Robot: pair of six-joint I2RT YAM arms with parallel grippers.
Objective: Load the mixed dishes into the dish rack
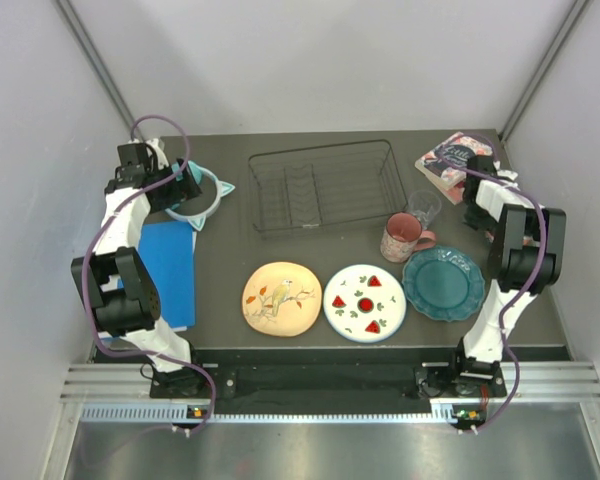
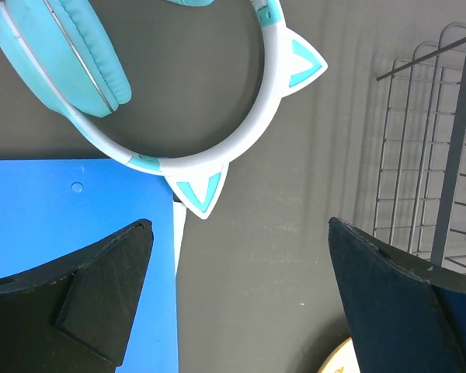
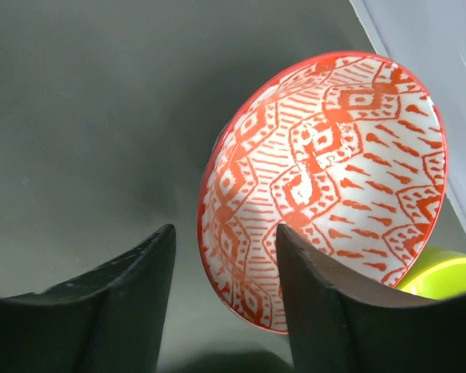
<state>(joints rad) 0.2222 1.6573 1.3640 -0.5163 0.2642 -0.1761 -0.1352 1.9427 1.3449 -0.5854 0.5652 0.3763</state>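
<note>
At the back-right corner of the bench [image 1: 220,262], the right pincer [image 3: 225,229] straddles the rim of the small red-and-white patterned bowl [image 3: 334,171]. One finger is outside the wall, the other in front of the patterned inside. A sliver of bench shows between the outer finger and the bowl wall, so I read the jaws as apart, not clamped. The angle is poor though, and the inner finger may be touching.

The bowl is tilted, mouth toward the wrist camera. The small yellow-green bowl [image 3: 446,273] sits just beside its lower right edge; can't tell if they touch. In the top view both bowls are hidden under the right arm.

The left pincer [image 2: 241,224] has its jaws wide apart with nothing between them, and hangs over bare bench at back-left. The teal cat-ear headphones [image 2: 62,54] lie just beyond it, one cat ear overlapping the corner of the blue folder [image 2: 62,210].

The dish rack [image 1: 320,185] is at the back middle of the bench. The other dishes are all outside it:
- Front row, left to right: cream bird-print plate [image 1: 282,298], white watermelon-slice plate [image 1: 365,302], teal scalloped plate [image 1: 443,283], all flat and close together.
- The pink floral mug [image 1: 405,237] is upright behind the gap between the watermelon and teal plates, near the rack's right front corner.
- A clear glass [image 1: 423,207] stands just beside the mug.

The floral-covered books [image 1: 452,155] are at back-right, beside the right arm.
</note>
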